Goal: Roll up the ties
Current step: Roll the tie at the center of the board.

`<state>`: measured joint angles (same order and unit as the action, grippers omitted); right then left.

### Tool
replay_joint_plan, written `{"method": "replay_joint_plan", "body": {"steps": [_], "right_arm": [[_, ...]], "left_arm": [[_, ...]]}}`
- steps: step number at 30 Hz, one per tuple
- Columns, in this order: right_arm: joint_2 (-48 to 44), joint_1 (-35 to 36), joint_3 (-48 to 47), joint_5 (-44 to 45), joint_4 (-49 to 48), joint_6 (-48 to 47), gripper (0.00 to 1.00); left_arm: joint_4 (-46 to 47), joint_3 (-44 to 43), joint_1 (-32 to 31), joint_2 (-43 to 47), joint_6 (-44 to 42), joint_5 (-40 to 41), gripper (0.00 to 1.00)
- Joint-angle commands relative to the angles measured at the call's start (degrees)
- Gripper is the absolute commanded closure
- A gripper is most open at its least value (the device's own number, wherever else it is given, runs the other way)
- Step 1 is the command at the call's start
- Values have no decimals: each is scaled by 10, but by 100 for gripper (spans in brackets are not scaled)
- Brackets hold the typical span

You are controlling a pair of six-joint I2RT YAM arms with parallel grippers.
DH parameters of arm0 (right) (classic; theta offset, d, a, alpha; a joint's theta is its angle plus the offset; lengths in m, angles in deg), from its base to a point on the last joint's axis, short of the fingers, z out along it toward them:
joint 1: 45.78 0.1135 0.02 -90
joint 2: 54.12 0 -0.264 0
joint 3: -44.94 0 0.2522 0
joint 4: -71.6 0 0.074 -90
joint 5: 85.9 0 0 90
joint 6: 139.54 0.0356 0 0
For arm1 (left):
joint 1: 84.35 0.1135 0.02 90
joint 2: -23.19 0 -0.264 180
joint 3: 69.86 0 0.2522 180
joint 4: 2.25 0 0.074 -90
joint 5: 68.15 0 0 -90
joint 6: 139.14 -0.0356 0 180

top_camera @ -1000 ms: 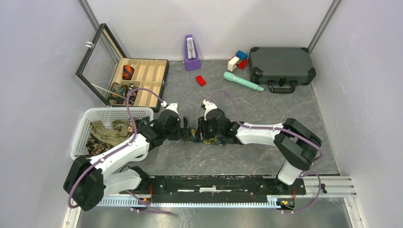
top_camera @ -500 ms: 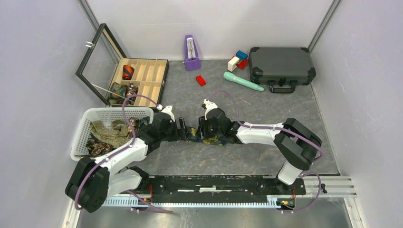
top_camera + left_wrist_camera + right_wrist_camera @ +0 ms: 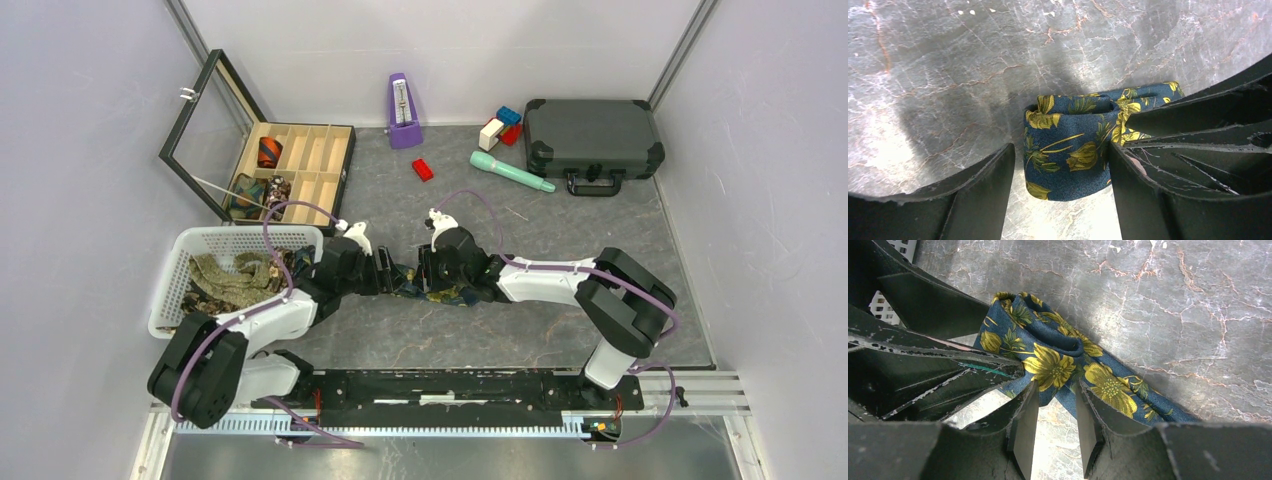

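One navy tie [image 3: 1068, 145] lies half-coiled at the centre. The right gripper [image 3: 1055, 390] is part open at its fold, and the left gripper [image 3: 1060, 150] stands open astride the coil. A few rolled ties [image 3: 269, 152] sit in the far-left box [image 3: 320, 160], while loose ties [image 3: 225, 280] wait in the basket [image 3: 235, 238].

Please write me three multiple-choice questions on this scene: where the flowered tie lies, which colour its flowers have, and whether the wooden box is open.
1. Where does the navy tie lie? A in a basket; B on the table; C in a case.
2. Its flowers are: A yellow; B red; C white.
3. The lid of the wooden box is: A shut; B open; C missing.
Answers: 1 B, marbled tabletop shows around it; 2 A, yellow blooms on navy; 3 B, the glass lid stands raised.
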<state>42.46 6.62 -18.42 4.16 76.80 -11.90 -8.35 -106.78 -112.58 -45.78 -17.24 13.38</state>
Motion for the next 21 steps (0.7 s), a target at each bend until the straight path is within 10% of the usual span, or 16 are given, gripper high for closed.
{"method": "replay_joint_plan", "body": {"steps": [1, 21], "right_arm": [[10, -2, -5, 1, -16, -8, 61], [-27, -6, -6, -20, -21, -10, 59]], "left_arm": [[51, 17, 4, -14, 2, -18, 27], [46, 12, -4, -37, -8, -5, 51]]}}
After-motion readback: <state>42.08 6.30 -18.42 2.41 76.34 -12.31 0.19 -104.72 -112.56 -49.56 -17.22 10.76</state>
